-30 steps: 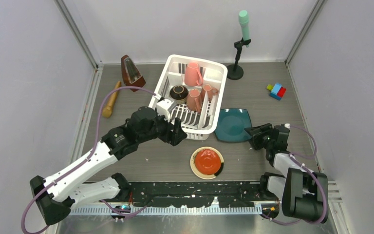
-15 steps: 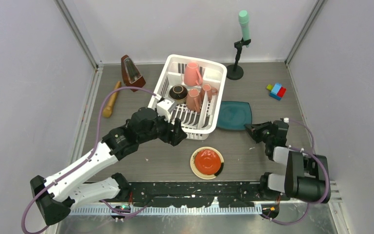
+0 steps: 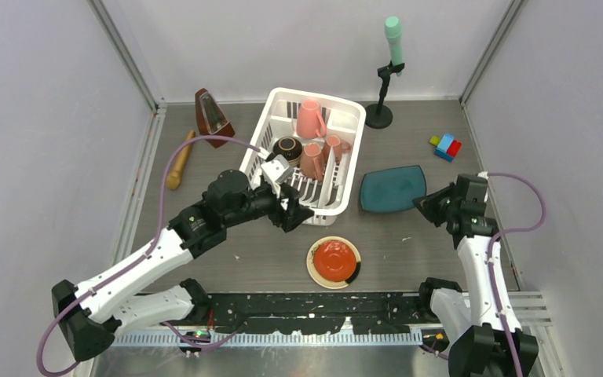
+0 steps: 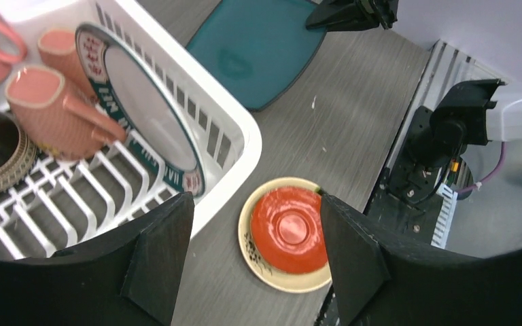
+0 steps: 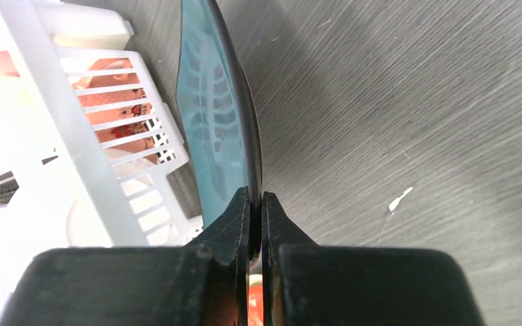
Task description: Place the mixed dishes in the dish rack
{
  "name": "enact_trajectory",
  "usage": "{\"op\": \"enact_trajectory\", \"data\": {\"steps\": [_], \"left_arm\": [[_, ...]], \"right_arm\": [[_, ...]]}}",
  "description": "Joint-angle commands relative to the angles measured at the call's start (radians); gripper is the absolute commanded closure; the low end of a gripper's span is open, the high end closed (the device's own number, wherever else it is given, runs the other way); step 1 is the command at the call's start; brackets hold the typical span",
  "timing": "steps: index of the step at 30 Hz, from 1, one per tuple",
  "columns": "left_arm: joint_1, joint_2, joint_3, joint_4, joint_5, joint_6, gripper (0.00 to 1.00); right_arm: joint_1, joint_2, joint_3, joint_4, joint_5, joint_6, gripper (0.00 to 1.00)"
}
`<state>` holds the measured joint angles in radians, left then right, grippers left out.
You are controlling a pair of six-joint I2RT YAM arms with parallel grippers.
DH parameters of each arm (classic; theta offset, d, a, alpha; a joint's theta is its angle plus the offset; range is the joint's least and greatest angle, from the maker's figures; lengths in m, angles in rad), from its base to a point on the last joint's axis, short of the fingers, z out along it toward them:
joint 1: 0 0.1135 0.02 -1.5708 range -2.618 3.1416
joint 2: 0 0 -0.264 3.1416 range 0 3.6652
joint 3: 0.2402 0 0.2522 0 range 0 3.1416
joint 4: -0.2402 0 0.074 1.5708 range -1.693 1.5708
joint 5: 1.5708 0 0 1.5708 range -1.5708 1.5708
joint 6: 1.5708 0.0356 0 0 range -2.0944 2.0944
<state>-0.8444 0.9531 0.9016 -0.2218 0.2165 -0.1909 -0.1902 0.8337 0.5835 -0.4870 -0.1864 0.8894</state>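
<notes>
The left arm stretches from its near-left base far and rightward over the middle of the worktop (image 3: 424, 251), elbow bent and wrist tipped down. The left tool (image 3: 293, 214) has its jaws spread wide, with nothing between them. The right arm rises from the near-right base, forearm running far, wrist turned left. The right tool (image 3: 422, 203) is pinched on the right rim of the teal plate (image 3: 392, 189).

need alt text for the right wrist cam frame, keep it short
The right hand is shut on the rim of a dark teal plate, which is seen edge-on and runs up from the fingertips. The white dish rack fills the left side right beside the plate, and the grey wood-grain table fills the right.
</notes>
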Motion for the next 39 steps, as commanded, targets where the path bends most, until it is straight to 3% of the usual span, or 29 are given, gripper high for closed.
{"op": "enact_trajectory", "data": {"steps": [1, 7, 11, 19, 33, 39], "left_arm": [[-0.012, 0.039, -0.021, 0.240, 0.062, 0.052, 0.29], [-0.072, 0.089, 0.024, 0.273, 0.003, 0.163, 0.28], [-0.170, 0.124, 0.061, 0.279, -0.076, 0.320, 0.28], [-0.461, 0.273, 0.185, 0.346, -0.625, 0.702, 0.26], [-0.559, 0.571, 0.507, 0.295, -0.746, 0.815, 0.23], [-0.559, 0.644, 0.598, 0.212, -0.719, 0.761, 0.21]], "right_arm": [[0.002, -0.009, 0.232, -0.155, -0.037, -0.050, 1.00], [0.003, 0.030, 0.537, -0.366, -0.042, -0.162, 1.00], [0.003, 0.065, 0.728, -0.484, -0.058, -0.221, 1.00], [0.005, 0.112, 1.003, -0.598, -0.067, -0.238, 0.99], [0.016, 0.149, 1.074, -0.563, -0.116, -0.150, 0.99], [0.024, 0.144, 1.079, -0.554, -0.133, -0.127, 1.00]]}}
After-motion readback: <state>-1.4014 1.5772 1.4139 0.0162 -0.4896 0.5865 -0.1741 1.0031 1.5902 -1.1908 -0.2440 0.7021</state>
